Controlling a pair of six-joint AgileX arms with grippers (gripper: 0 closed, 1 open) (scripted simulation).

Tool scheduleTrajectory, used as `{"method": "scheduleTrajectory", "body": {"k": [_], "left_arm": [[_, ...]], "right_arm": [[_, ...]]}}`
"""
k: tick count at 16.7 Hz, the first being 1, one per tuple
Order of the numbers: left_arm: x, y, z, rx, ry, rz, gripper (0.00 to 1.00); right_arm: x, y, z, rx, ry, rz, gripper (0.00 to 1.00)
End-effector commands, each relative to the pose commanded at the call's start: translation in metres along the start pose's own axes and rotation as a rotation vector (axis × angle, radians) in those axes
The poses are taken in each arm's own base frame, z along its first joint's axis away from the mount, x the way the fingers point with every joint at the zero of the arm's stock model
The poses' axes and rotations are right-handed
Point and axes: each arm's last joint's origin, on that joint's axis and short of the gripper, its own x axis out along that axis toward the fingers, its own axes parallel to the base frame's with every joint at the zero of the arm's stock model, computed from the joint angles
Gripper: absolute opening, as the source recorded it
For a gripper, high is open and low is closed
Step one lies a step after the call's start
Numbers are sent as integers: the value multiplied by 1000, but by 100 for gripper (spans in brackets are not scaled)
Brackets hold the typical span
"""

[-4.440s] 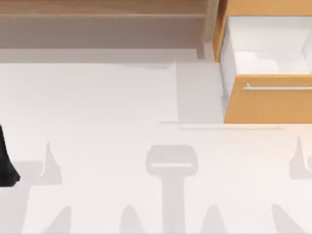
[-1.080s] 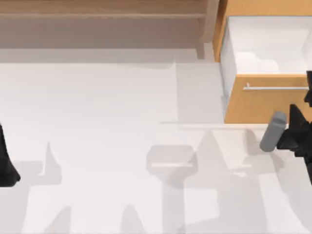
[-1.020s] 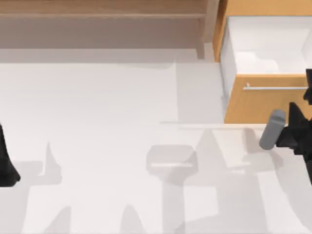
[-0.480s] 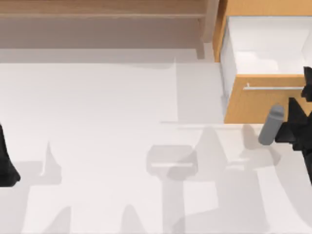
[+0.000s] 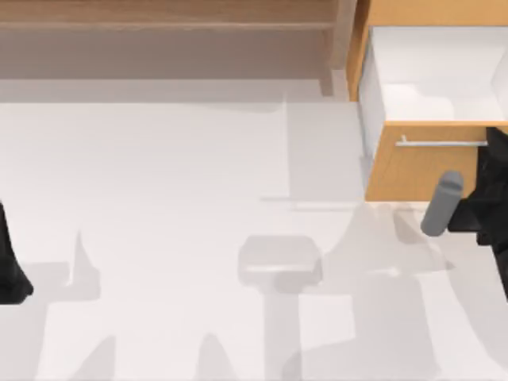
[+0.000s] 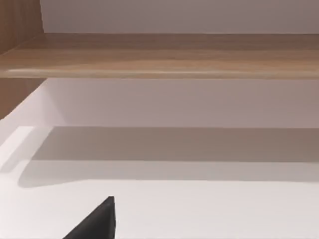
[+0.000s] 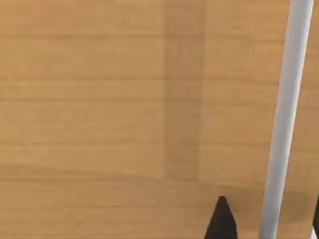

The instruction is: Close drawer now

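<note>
**A:** Which step is in hand?

**B:** The approach to the push, I judge. The drawer (image 5: 432, 119) stands pulled out at the table's (image 5: 175, 198) far right, its white inner walls open to the top camera and its orange-tan front panel (image 5: 413, 171) facing the near edge. The right gripper (image 5: 494, 171) is up against that panel near the top view's right border, partly covering the right end of the silver bar handle (image 5: 436, 143).

**A:** How do the fingers sit against the handle?

**B:** In the right wrist view the panel is very close, and one dark fingertip (image 7: 222, 221) shows just beside the handle bar (image 7: 286, 114), with a sliver of the other finger at the picture's edge beyond it. So the bar seems to lie between two fingers that stand apart. Whether any tip already touches the wood I cannot tell.

**A:** And the next move?

**B:** A straight shove toward the back of the table, square to the panel, until the front meets the cabinet frame (image 5: 361, 48). Pushing off-centre this near the right end could skew the drawer, so steady, even pressure matters.

**A:** The other arm?

**B:** The left gripper (image 5: 8, 254) is parked at the table's left edge; its wrist view looks toward the long pale wooden shelf (image 6: 159, 55), with only one fingertip (image 6: 97, 224) visible, so its fingers' state is unclear.
</note>
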Motion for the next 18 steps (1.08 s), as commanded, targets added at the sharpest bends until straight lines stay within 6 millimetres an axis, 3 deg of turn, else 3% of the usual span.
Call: {"method": "scheduleTrajectory", "body": {"k": [2, 3, 12, 18], "left_arm": [[0, 0, 0, 0, 0, 0, 100], [0, 0, 0, 0, 0, 0, 100], [0, 0, 0, 0, 0, 0, 100], [0, 0, 0, 0, 0, 0, 100]], "right_arm": [[0, 0, 0, 0, 0, 0, 2], [0, 0, 0, 0, 0, 0, 0], [0, 1, 0, 2, -1, 5, 0], [38, 2, 1, 2, -2, 6, 0]]}}
